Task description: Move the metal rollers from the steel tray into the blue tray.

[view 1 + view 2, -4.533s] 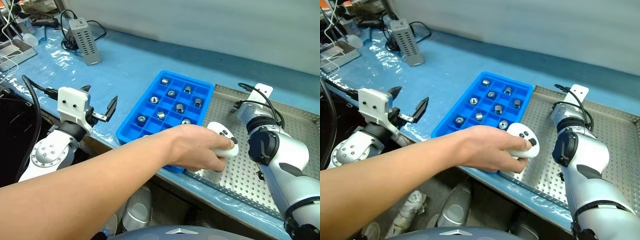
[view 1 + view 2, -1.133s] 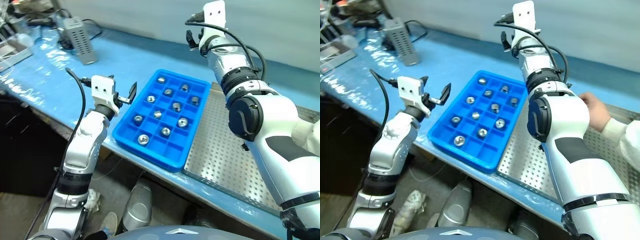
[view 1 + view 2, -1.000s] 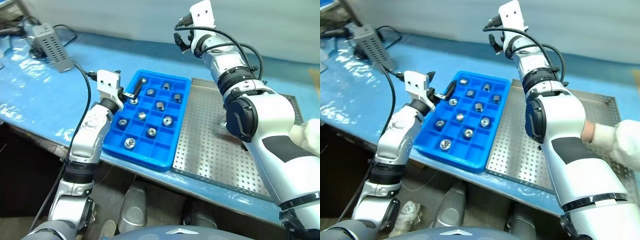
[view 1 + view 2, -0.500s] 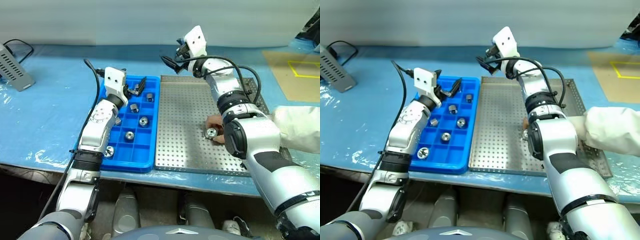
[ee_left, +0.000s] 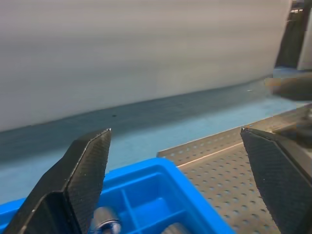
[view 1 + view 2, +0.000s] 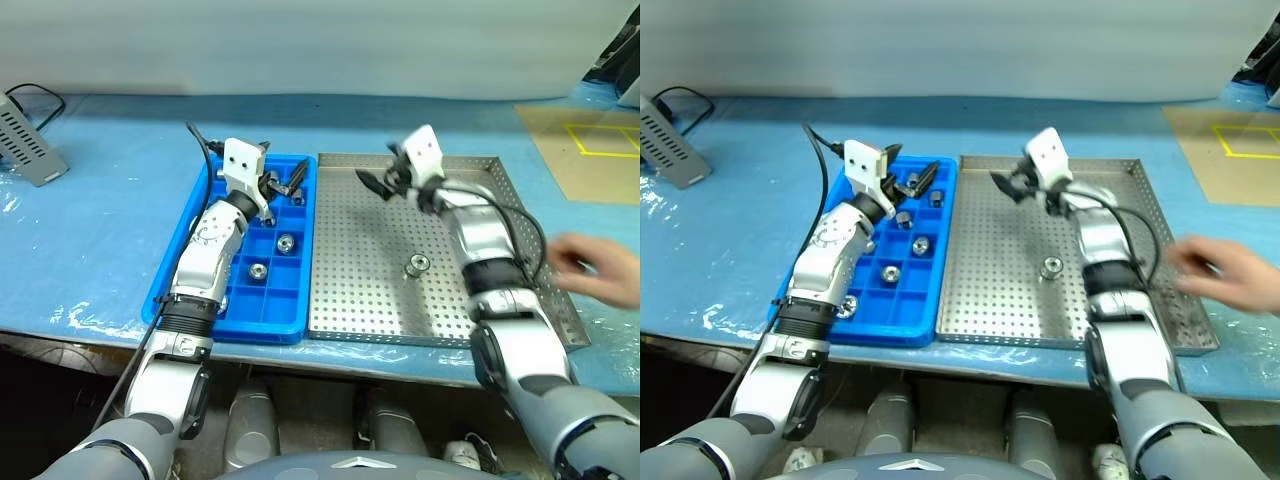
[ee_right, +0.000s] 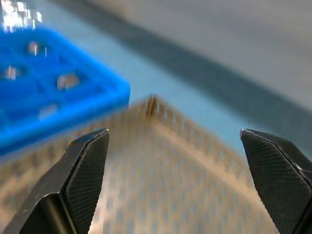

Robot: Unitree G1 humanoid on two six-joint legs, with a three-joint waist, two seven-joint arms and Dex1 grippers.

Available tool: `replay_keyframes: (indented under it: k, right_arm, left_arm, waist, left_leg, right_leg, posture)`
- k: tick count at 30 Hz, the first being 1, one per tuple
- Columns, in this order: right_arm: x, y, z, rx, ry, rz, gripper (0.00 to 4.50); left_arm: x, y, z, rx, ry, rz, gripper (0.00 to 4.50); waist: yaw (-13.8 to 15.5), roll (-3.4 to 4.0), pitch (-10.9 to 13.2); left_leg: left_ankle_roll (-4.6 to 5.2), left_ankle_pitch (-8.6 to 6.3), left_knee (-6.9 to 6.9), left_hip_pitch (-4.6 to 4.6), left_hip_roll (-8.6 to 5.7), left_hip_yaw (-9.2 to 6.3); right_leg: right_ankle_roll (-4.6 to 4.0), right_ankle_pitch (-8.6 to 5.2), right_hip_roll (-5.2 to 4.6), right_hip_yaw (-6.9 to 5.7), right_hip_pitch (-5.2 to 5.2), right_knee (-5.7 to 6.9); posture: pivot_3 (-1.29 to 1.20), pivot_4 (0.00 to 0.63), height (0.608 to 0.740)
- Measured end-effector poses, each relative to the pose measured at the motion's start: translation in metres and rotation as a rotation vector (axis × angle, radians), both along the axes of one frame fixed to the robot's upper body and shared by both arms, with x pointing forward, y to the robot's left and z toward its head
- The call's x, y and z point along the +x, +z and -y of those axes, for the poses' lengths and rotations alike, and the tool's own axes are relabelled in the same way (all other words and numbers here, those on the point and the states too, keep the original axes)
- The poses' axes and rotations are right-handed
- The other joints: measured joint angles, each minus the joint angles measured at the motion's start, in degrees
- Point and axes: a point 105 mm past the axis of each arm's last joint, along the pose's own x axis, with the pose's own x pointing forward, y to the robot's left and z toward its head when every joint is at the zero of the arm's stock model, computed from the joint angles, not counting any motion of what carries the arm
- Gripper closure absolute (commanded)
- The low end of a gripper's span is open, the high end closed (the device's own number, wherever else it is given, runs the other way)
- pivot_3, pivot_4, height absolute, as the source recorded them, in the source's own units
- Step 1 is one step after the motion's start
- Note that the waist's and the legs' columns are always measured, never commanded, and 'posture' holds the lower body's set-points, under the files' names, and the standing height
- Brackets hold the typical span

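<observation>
Head views: blue tray (image 6: 195, 262) sits on the blue-covered tabletop (image 6: 90, 230), touching the left rim of the steel tray (image 6: 350, 290). Several metal rollers (image 6: 286, 242) lie in separate compartments of the blue tray; exact count hard to tell, the arm covers some. One roller (image 6: 417, 264) sits alone on the perforated floor of the steel tray, near its middle. Left gripper (image 6: 281, 183) is over the far end of the blue tray, fingers spread, empty. Right gripper (image 6: 1006, 185) hovers above the far part of the steel tray, pointing toward the blue tray, fingers spread, nothing between them. A person's hand (image 6: 1230, 270), blurred, is at the right rim of the steel tray, apart from the lone roller. Grey ribbed box (image 6: 25, 140) with a cable sits at far left of the tabletop.

Left wrist view: both fingers (image 5: 73, 183) wide apart, nothing gripped. Blue tray corner below with two rollers partly seen; steel tray rim and holes just beside it.

Right wrist view: fingers (image 7: 83, 180) wide apart, empty. Steel tray corner straight ahead, blue tray with rollers beyond it, blurred.
</observation>
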Motion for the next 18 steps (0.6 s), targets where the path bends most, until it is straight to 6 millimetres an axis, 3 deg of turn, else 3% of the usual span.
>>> replay_keyframes:
  k: [3, 8, 10, 13, 18]
  right_arm:
    - [-0.033, -0.035, 0.034, -0.078, -0.011, -0.169, 0.04]
    - [-0.076, -0.033, 0.071, -0.157, -0.011, -0.277, 0.04]
    - [-0.086, -0.034, 0.067, -0.125, 0.004, -0.304, 0.04]
    - [-0.091, -0.043, 0.046, -0.022, 0.039, -0.348, 0.04]
    - [-0.094, -0.047, 0.016, 0.072, 0.097, -0.378, 0.04]
  left_arm:
    - [-0.004, -0.008, 0.001, -0.001, -0.049, -0.028, 0.0]
    - [-0.008, -0.019, 0.003, 0.015, -0.118, -0.066, 0.0]
    - [-0.007, -0.024, 0.003, 0.025, -0.127, -0.084, 0.0]
    - [-0.005, -0.03, 0.005, 0.045, -0.14, -0.1, 0.0]
    - [-0.005, -0.03, 0.008, 0.056, -0.152, -0.097, 0.0]
  waist:
    - [-0.59, -0.01, 0.01]
    - [-2.91, -0.09, 0.05]
    - [-4.41, -0.2, 0.01]
    - [-6.28, -0.41, -0.04]
    - [-6.41, -0.45, -0.06]
  left_leg:
    - [0.08, -0.05, -0.05, 0.13, -0.03, 0.12]
    - [0.3, -0.19, -0.22, 0.92, -0.01, 0.46]
    - [0.31, -0.2, -0.52, 1.31, 0.02, 0.68]
    - [0.36, -0.22, -0.53, 1.32, -0.02, 0.97]
    - [0.54, -0.31, -0.44, 1.33, -0.03, 1.15]
  right_leg:
    - [0.07, 0.04, 0.01, 0.16, 0.02, -0.1]
    - [0.42, -0.07, 0.05, 0.44, 0.57, -0.26]
    - [0.67, -0.18, 0.07, 0.44, 0.98, -0.68]
    - [0.73, -0.15, 0.06, 0.42, 0.86, -0.87]
    - [0.76, -0.12, 0.02, 0.5, 0.71, -0.87]
  posture:
    - [-0.14, 0.15, 0.74]
    - [-0.23, 0.15, 0.74]
    - [-0.23, 0.15, 0.74]
    - [-0.22, 0.15, 0.74]
    - [-0.19, 0.15, 0.74]
